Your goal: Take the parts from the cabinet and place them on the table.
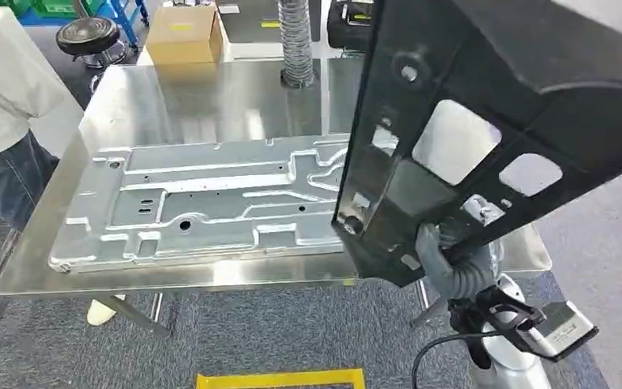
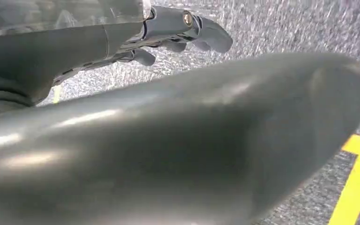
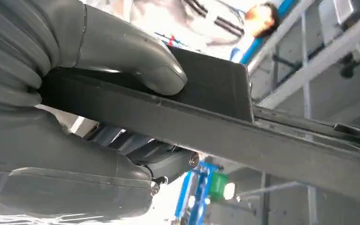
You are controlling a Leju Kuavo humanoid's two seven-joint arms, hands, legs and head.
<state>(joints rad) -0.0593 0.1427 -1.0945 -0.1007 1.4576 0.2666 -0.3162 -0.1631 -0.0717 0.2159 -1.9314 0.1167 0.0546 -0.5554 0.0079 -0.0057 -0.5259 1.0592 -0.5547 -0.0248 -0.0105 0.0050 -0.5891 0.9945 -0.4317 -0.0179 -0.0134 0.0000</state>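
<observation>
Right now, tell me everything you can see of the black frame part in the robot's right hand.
The black frame part is a large, flat, matte panel, plastic by its look, with big window-like cutouts, small round holes and a raised rim. It is held up, tilted, above the right end of the steel table, partly hiding the silver stamped metal panel lying there. The right hand grips its lower edge; in the right wrist view the thumb presses on its face.

Factory workshop: steel worktable (image 1: 210, 89) carrying a stamped metal panel (image 1: 202, 203) at centre, cardboard box (image 1: 185, 34) and stool (image 1: 87, 36) upper left, yellow floor tape (image 1: 279, 378) at bottom.
</observation>
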